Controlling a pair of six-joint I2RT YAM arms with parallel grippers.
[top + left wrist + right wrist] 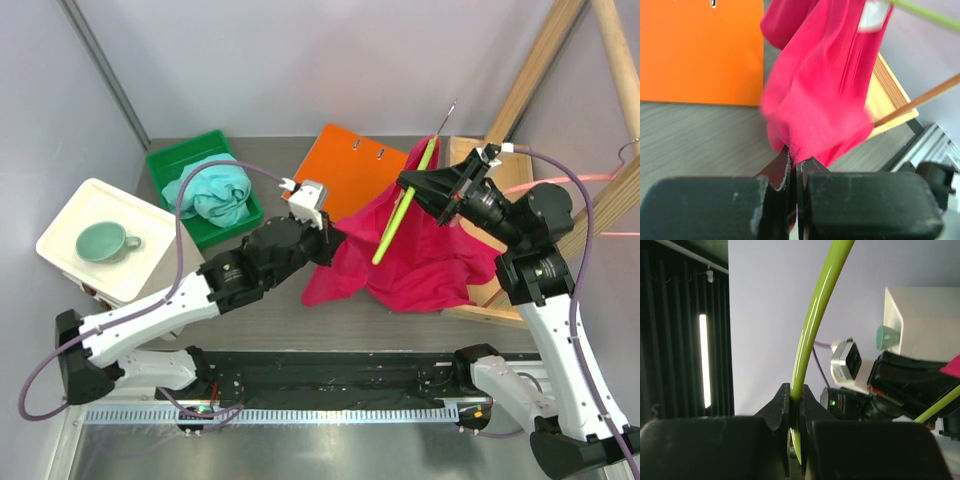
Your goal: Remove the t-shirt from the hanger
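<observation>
We see right gripper (408, 183) clenched on hanger (393, 228) at 2 o'clock, holding it up as an anchor. Left gripper (330, 245) pinches shirt (420, 265) edge, likely to drag it toward 8 o'clock. Shirt drapes centre-right under hanger.

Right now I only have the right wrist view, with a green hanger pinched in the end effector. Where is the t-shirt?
Observer: In the top view, the red t-shirt sags below the hanger, and one green arm shows bare against it.
Operator: Is the other arm doing anything?
Observer: Yes, the left end effector is shut on a fold of the shirt.
Operator: Anything close by?
Observer: An orange binder lies flat beside the cloth.
</observation>
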